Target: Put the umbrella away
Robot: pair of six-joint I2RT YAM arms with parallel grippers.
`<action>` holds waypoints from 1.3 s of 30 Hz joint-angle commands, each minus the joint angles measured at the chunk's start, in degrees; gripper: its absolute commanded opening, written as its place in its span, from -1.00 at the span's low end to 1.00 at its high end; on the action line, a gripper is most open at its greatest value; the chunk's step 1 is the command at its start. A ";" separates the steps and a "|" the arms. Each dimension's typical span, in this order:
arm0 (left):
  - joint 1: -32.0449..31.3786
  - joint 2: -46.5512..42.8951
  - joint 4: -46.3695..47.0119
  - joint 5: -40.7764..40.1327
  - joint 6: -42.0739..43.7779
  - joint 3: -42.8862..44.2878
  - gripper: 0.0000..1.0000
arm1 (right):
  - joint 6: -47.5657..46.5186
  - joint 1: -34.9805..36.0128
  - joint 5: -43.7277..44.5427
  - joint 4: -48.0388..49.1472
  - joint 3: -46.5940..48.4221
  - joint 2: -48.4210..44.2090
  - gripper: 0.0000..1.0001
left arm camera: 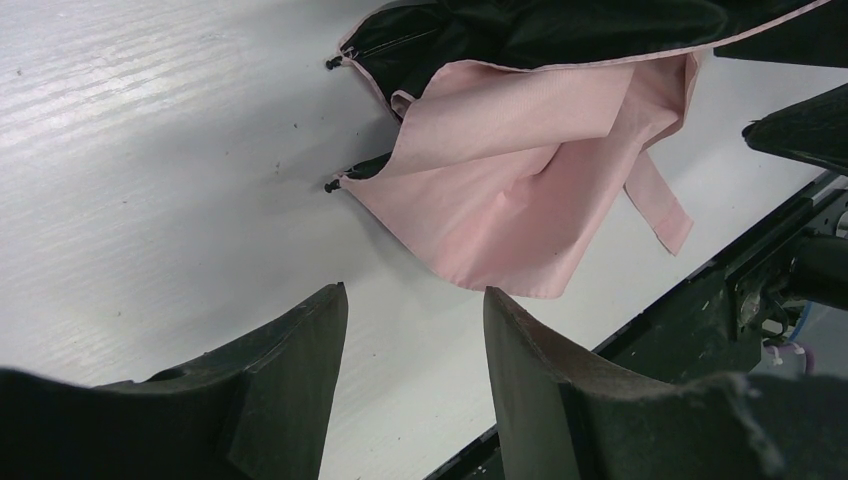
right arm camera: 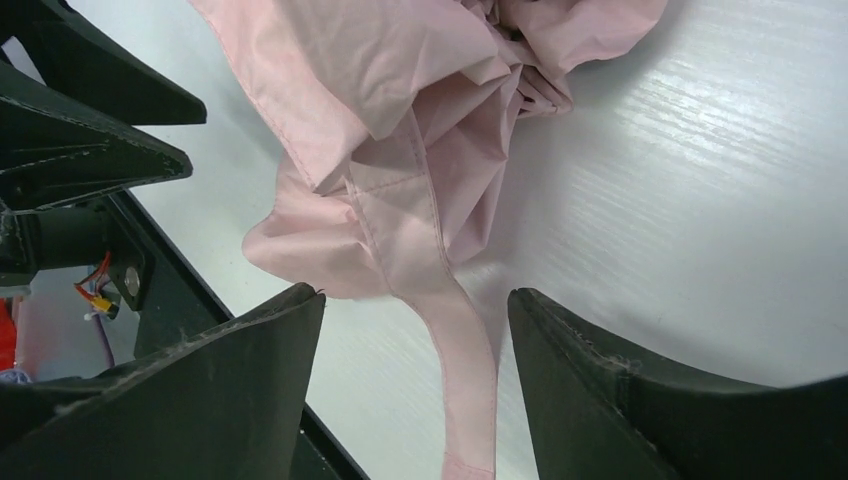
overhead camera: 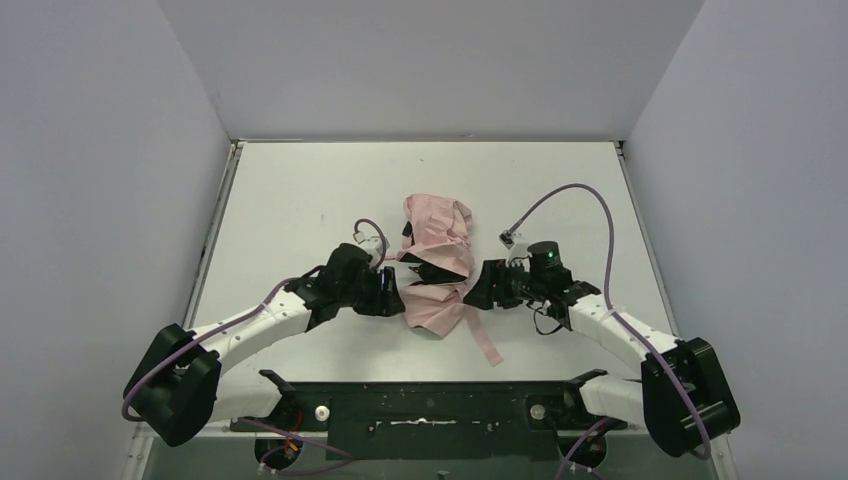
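top external view: the umbrella (overhead camera: 437,265) lies collapsed and crumpled on the white table (overhead camera: 300,200), flanked by both claws. the left gripper (overhead camera: 393,293) sits just beside the umbrella's left edge and the right gripper (overhead camera: 480,285) just beside its right edge.

in the left wrist view the left claw is released. its dark wedge-shaped fingers (left arm camera: 290,380) stand apart with only bare table between them, and the umbrella's nearest pink fold lies just past their tips, not touching.

in the right wrist view the right claw is also released and grasps nothing. a flat pink strap (right arm camera: 470,380) trails from the umbrella and runs along the table between the spread fingers (right arm camera: 600,390), pinched by neither.

the canopy is thin, matte, finely woven cloth, pale pink outside with stitched hems and glossy black inside. it is bunched in soft, angular folds. two small black rib tips (left arm camera: 332,186) poke out at the umbrella's hem. the table surface shows a fine streaked grain.
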 commanded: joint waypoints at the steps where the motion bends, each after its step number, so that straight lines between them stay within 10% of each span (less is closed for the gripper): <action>1: 0.05 0.07 3.04 1.28 0.11 0.49 -0.01 | -1.60 0.33 -0.80 2.15 1.08 2.70 0.40; 14: 0.14 -0.09 2.25 0.92 0.48 0.57 -0.01 | 2.34 0.89 -9.53 14.54 -1.72 10.78 0.35; 39: 0.05 -2.52 2.57 0.97 0.12 0.85 -0.01 | 11.68 3.11 -9.65 18.39 -7.00 1.00 -0.98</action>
